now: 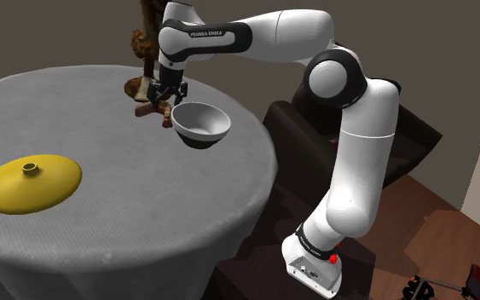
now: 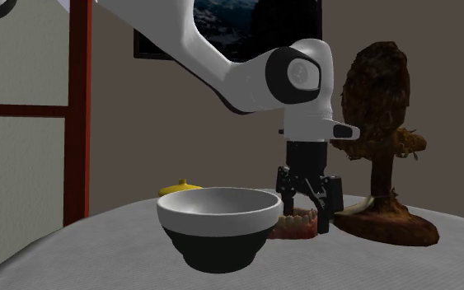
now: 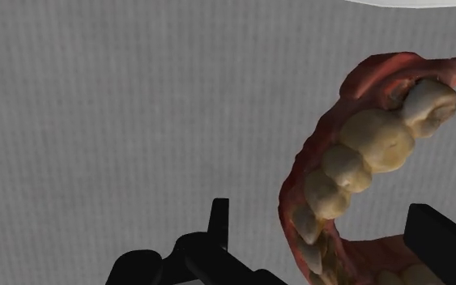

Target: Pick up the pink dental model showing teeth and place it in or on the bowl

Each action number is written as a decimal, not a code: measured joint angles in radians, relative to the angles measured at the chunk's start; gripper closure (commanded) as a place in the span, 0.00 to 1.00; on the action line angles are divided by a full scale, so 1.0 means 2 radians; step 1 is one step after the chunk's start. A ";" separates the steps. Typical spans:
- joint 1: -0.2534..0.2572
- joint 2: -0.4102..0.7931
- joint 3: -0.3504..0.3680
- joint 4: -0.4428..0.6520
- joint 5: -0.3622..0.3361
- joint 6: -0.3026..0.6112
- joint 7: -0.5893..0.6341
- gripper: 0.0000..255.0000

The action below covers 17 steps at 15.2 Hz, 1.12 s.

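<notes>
While the gripper (image 3: 331, 210) straddles it, the dental model (image 3: 364, 146) lies teeth-up.

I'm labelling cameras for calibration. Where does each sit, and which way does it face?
Shoulder view: high beside the stand, looking down over the round table; the whole arm shows.
Second exterior view: low, near table height, facing the bowl with the hand behind it; the arm's end shows.
Wrist view: on the hand, looking down at the dental model between its open fingers.
Shared: both exterior views show bowl, dental model and hand.
</notes>
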 measured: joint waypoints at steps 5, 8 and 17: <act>-0.001 0.000 0.000 0.000 0.000 0.000 -0.001 1.00; -0.001 0.002 0.000 0.002 0.000 0.001 -0.003 1.00; -0.001 -0.006 0.000 0.026 0.000 -0.037 0.001 1.00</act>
